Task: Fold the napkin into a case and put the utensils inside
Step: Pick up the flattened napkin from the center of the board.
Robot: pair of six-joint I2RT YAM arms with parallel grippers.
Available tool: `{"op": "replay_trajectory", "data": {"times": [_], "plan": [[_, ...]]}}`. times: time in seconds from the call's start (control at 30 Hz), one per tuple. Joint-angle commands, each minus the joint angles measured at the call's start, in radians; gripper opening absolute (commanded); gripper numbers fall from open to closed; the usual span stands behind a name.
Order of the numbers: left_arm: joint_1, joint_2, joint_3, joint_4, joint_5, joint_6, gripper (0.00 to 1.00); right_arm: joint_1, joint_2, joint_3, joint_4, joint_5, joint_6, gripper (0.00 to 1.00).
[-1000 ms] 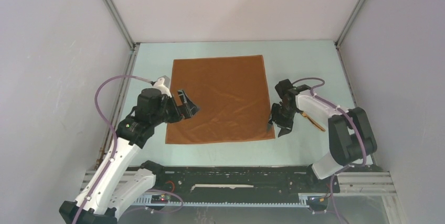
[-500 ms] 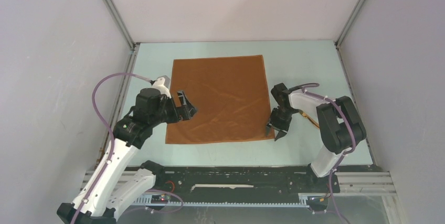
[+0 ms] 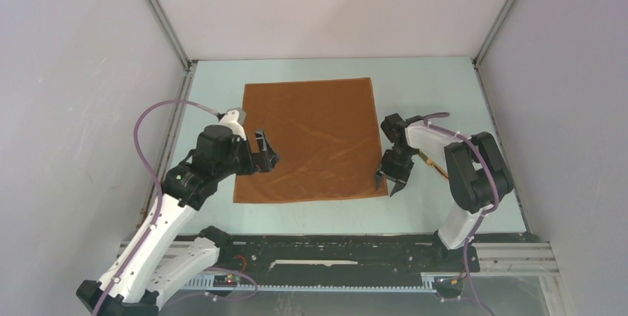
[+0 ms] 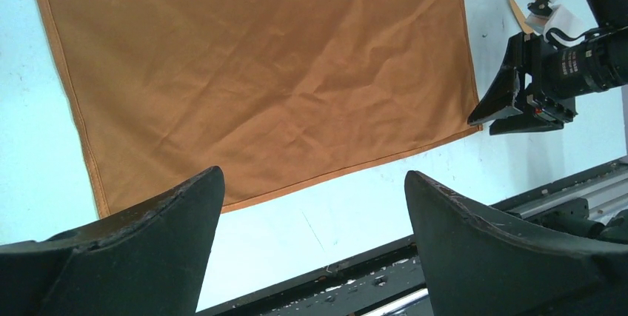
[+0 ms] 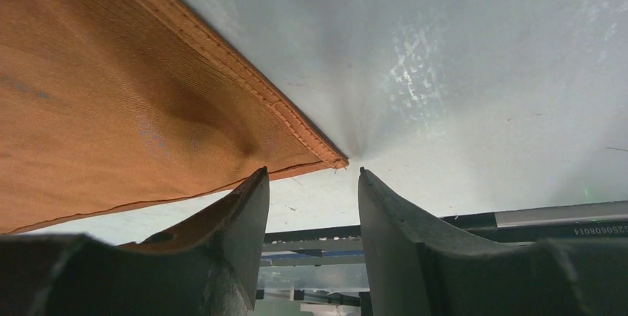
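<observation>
The rust-orange napkin (image 3: 311, 138) lies flat and unfolded as a square on the pale table, also filling the left wrist view (image 4: 259, 72). My left gripper (image 3: 266, 156) (image 4: 312, 174) hangs wide open above the napkin's left edge near its front corner, with nothing between the fingers. My right gripper (image 3: 389, 183) (image 5: 312, 172) is open, low at the napkin's front right corner (image 5: 337, 160); that corner lies just ahead of the gap, ungripped. The golden utensils (image 3: 435, 167) (image 4: 518, 7) lie right of the napkin, mostly hidden behind the right arm. No case shape shows.
A black rail (image 3: 333, 253) runs along the near table edge below the napkin. Grey enclosure walls with metal posts (image 3: 159, 16) close in the left, right and back. The right arm's elbow (image 3: 474, 172) stands over the table's right side.
The right arm has folded in, and its gripper has lowered slightly at the napkin's front right corner. The left gripper has barely moved. The napkin lies as before.
</observation>
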Motion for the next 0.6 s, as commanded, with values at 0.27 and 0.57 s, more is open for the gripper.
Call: {"op": "replay_trajectory", "data": {"times": [0.27, 0.57], "plan": [[-0.019, -0.026, 0.038, -0.026, -0.073, 0.038, 1.00, 0.021, 0.053, 0.045, -0.024, 0.038, 0.017, 0.56], [-0.022, -0.040, 0.054, -0.058, -0.090, 0.044, 1.00, 0.023, 0.080, 0.041, 0.001, 0.087, 0.013, 0.52]]}}
